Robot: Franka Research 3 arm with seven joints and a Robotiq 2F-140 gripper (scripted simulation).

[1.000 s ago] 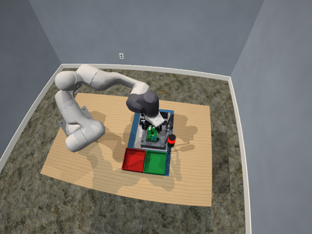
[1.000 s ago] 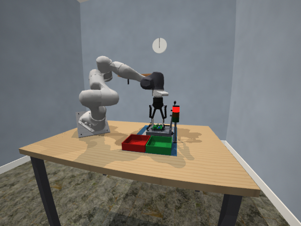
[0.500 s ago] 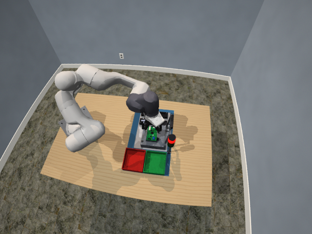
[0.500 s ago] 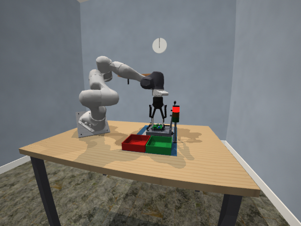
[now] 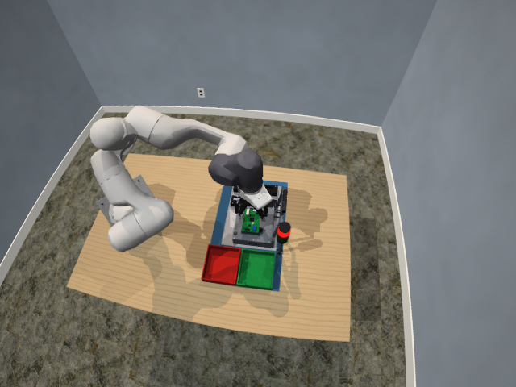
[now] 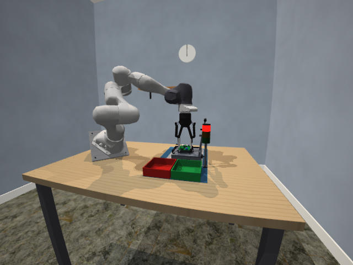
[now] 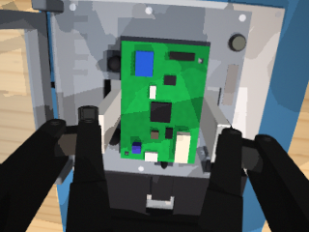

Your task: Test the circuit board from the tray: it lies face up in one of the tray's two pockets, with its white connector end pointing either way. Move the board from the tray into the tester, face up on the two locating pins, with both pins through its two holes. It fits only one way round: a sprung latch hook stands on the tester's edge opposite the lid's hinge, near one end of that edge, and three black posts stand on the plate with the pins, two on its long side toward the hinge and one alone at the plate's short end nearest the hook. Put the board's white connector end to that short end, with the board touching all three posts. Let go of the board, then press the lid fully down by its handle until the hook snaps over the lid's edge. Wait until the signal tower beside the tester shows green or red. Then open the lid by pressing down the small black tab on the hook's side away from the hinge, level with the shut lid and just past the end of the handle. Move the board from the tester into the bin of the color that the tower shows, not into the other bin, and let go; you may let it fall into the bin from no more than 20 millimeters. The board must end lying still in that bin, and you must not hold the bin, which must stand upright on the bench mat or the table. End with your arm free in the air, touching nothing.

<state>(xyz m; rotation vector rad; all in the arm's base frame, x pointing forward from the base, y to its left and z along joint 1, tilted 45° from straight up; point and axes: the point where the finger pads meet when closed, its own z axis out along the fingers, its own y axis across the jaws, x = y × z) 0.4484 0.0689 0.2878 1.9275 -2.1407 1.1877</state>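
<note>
The green circuit board [image 5: 251,225] [image 6: 185,148] [image 7: 160,112] is face up over the tester's plate, its white connector end toward the black tray. My gripper [image 5: 251,213] [image 6: 185,145] [image 7: 160,106] is shut on its long edges. It seems just clear of the pins; the exact gap is too small to tell. The tester [image 5: 252,241] [image 6: 186,156] [image 7: 87,29] has its lid [image 5: 285,201] [image 7: 36,72] standing open. The signal tower [image 5: 284,232] [image 6: 206,133] shows red. The red bin [image 5: 222,266] [image 6: 157,172] and green bin [image 5: 257,270] [image 6: 186,175] stand upright and empty.
The bins stand side by side in front of the tester, red nearer the arm's base. The tower rises at the tester's hinge side, close to the open lid. The black tray [image 7: 127,193] lies behind the tester. A blue mat [image 5: 219,220] [image 7: 290,72] lies under them.
</note>
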